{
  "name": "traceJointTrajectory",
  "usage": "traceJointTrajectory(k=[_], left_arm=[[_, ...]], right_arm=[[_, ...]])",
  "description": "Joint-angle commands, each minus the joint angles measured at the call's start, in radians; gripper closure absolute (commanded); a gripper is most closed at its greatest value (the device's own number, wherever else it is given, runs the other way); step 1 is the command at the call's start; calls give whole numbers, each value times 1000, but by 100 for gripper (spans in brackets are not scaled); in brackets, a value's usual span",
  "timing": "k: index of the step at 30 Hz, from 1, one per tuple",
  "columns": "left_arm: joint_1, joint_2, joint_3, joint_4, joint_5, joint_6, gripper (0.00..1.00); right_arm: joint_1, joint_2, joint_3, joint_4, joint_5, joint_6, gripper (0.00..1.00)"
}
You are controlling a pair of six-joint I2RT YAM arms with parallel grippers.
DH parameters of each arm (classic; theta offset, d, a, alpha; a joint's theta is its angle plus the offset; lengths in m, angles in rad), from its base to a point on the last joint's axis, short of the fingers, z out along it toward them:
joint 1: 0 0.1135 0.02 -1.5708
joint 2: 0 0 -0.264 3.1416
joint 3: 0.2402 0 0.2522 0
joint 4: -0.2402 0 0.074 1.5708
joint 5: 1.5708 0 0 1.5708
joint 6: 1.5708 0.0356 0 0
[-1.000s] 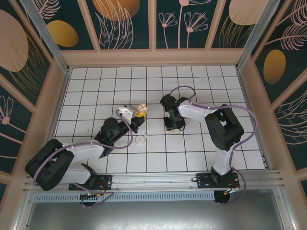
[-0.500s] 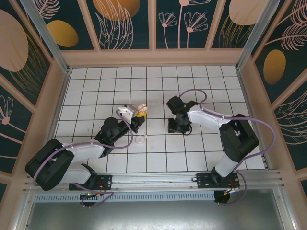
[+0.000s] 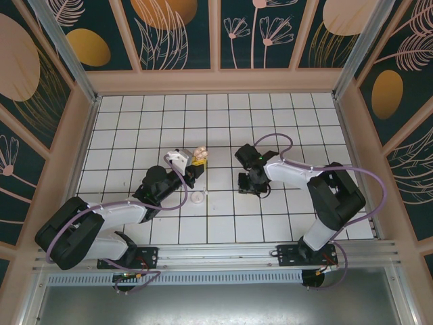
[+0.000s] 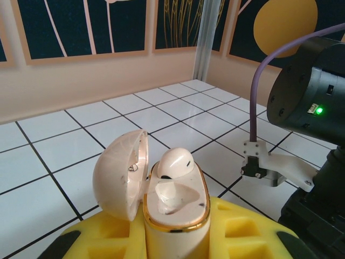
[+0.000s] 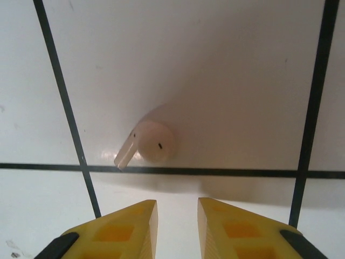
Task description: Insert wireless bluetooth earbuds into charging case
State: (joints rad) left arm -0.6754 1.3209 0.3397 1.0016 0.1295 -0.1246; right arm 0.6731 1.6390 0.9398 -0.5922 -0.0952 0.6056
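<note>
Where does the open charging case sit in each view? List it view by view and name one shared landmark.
Top external: the charging case is left of centre, at the tip of the left gripper, lid open.
Left wrist: bottom centre, clamped between the yellow fingers, with one earbud seated inside.
Right wrist: this camera looks down at a loose earbud on a tile.
Shared landmark: the white table with its black grid lines.

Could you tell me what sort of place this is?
Probably a purpose-built robot test cell: a white gridded tabletop, enclosing walls of floral decorated panels, and an aluminium rail along the near edge.
</note>
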Motion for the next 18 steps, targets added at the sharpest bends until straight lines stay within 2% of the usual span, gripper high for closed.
traceJointTrajectory(k=[1, 18], left_arm=[[-4, -22, 23, 8, 6, 14, 89], [-5, -23, 19, 5, 0, 17, 89]], right_arm=[[-15, -23, -18, 54, 38, 5, 74], [-64, 8, -3, 92, 70, -50, 75]])
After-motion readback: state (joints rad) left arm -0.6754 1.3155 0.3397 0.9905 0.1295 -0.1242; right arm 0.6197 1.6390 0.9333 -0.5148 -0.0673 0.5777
